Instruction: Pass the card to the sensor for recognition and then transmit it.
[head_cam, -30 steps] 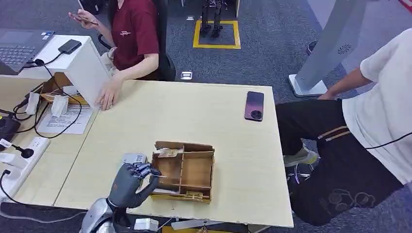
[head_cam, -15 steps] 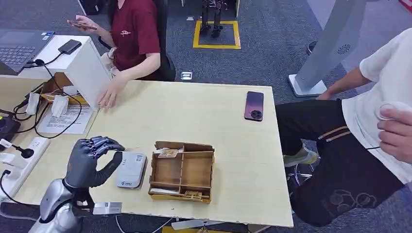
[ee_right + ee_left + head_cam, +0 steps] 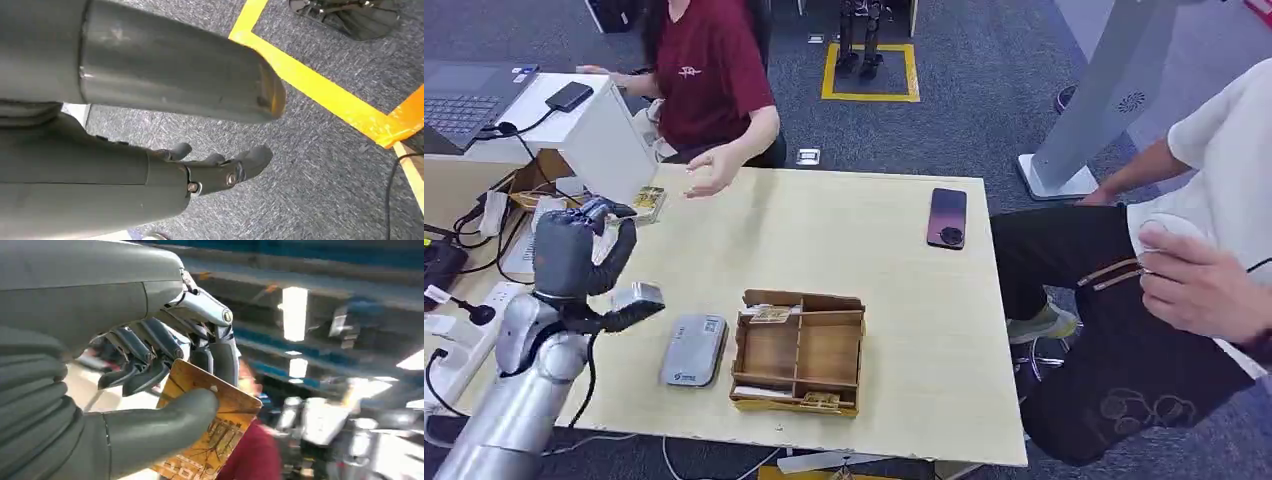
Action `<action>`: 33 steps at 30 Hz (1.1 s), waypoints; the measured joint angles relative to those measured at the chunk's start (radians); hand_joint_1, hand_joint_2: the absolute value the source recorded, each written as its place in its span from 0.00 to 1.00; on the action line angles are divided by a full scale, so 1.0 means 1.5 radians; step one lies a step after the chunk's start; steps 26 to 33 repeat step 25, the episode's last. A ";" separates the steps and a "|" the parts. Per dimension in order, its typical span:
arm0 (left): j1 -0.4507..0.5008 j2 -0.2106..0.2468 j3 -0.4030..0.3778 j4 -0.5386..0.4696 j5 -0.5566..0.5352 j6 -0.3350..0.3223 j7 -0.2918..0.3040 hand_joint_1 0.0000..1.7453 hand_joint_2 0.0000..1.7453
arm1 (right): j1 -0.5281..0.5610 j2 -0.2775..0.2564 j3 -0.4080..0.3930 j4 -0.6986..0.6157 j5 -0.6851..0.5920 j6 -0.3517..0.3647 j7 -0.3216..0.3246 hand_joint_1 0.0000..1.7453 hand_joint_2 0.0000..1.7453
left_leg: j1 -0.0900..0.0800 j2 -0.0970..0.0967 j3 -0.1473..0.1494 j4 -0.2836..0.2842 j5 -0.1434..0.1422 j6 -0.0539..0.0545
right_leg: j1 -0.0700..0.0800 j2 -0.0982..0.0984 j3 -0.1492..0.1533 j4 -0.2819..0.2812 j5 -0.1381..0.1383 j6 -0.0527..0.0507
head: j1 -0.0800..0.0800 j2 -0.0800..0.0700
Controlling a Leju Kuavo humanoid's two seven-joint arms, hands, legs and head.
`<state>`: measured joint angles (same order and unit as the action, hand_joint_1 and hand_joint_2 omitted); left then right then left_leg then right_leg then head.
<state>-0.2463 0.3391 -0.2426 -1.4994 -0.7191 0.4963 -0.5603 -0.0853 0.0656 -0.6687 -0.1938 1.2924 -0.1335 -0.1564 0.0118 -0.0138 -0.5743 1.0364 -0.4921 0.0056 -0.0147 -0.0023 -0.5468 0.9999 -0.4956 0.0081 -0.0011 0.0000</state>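
card (image 3: 212, 432): yellow-orange, pinched between left hand thumb and fingers; head view shows it (image 3: 648, 200) at upper left, raised above the table edge
left hand (image 3: 574, 250): clamped on card; wrist view shows thumb pressing its face
right hand (image 3: 215, 167): hangs over grey carpet, fingers loosely apart, holding nothing
card reader (image 3: 694, 349): grey, lower left on table (image 3: 864, 250)
wooden organizer (image 3: 801, 352): just right of reader
person's hand (image 3: 714, 170): open, near card

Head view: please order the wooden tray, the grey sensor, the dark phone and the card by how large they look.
1. Wooden tray
2. Grey sensor
3. Dark phone, slightly smaller, but farther away, so unsure
4. Card, partly hidden by the left hand
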 joint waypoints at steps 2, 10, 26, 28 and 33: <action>-0.074 -0.019 0.008 0.099 -0.019 0.022 0.029 1.00 1.00 | -0.006 0.001 0.001 0.000 0.007 0.002 0.000 0.00 0.00 | 0.000 0.000 0.000 0.000 0.001 0.000 | 0.000 0.000 0.000 0.000 0.000 0.000 | 0.000 0.000; -0.151 -0.049 0.017 0.253 -0.006 0.041 0.027 1.00 1.00 | -0.008 0.001 0.001 0.000 0.009 0.002 0.001 0.00 0.00 | 0.000 0.000 0.000 0.000 0.001 0.000 | 0.000 0.001 -0.001 0.001 0.000 0.000 | -0.001 0.000; -0.155 -0.064 0.026 0.301 0.004 0.056 0.006 0.00 1.00 | -0.002 0.001 0.001 0.000 0.005 0.003 0.007 0.00 0.00 | 0.000 0.001 -0.001 0.000 0.001 0.000 | 0.000 0.001 -0.001 0.001 0.000 0.000 | -0.001 0.000; -0.155 -0.064 0.026 0.301 0.004 0.056 0.006 0.00 1.00 | -0.002 0.001 0.001 0.000 0.005 0.003 0.007 0.00 0.00 | 0.000 0.001 -0.001 0.000 0.001 0.000 | 0.000 0.001 -0.001 0.001 0.000 0.000 | -0.001 0.000; -0.155 -0.064 0.026 0.301 0.004 0.056 0.006 0.00 1.00 | -0.002 0.001 0.001 0.000 0.005 0.003 0.007 0.00 0.00 | 0.000 0.001 -0.001 0.000 0.001 0.000 | 0.000 0.001 -0.001 0.001 0.000 0.000 | -0.001 0.000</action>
